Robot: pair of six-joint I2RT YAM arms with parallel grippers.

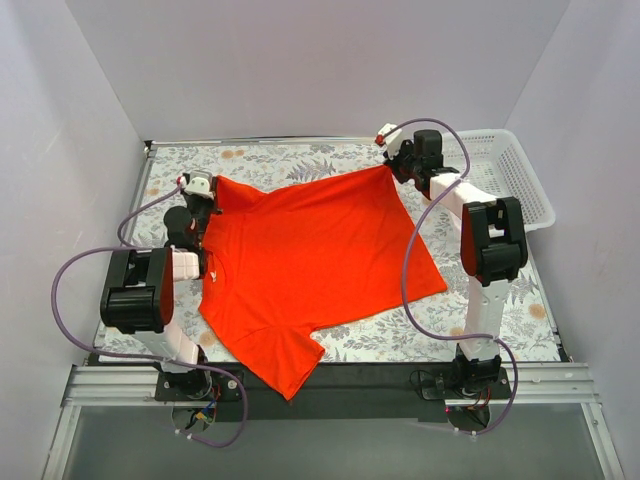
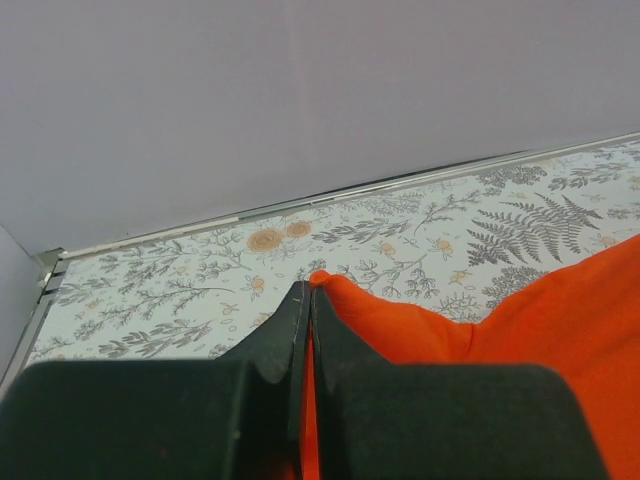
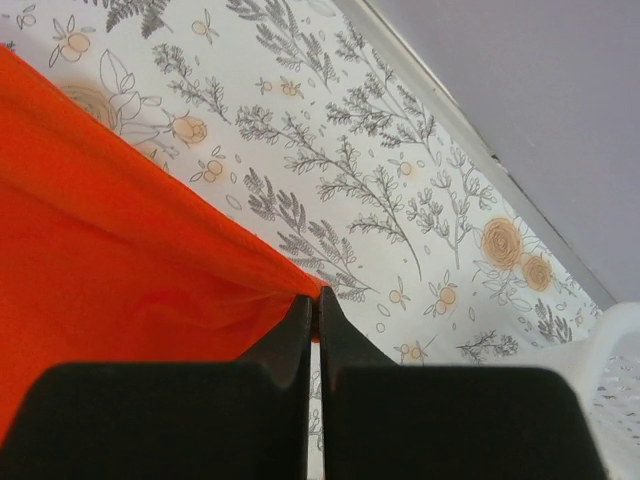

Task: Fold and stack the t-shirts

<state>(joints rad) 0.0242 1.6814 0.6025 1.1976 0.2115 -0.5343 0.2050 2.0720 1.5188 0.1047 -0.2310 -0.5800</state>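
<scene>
**Task item.** One orange-red t-shirt [image 1: 310,260] lies spread and skewed across the floral-patterned table [image 1: 300,158]. Its near-left part, a sleeve, runs past the table's near edge onto the dark front rail. The near-right corner lies flat on the table, well apart from either gripper. No second shirt is in view.

**Left gripper** [image 1: 203,193]. It is at the shirt's far-left corner. In the left wrist view the fingers are pressed together with a pinch of orange cloth between them. The cloth comes out at the tips as a small rounded fold. How much fabric lies deeper between the fingers is hidden by the finger bodies.

**Right gripper** [image 1: 392,160]. It is at the shirt's far-right corner. In the right wrist view the fingers are closed on the fabric edge, which runs up to the tips as a taut diagonal. The pinched point itself is masked by the fingers.

**Obscured or uncertain.**
- The left arm's forearm and housing cover the shirt's left edge, so the collar cannot be clearly made out.
- Which part of the garment each gripper holds cannot be stated with certainty.
- Whether the far edge between the grippers touches the table or hangs just above it cannot be told.

**Other.** A white mesh basket [image 1: 512,172] sits at the far right of the table, just beside the right arm. The arm partly hides it, and its contents cannot be seen.
</scene>
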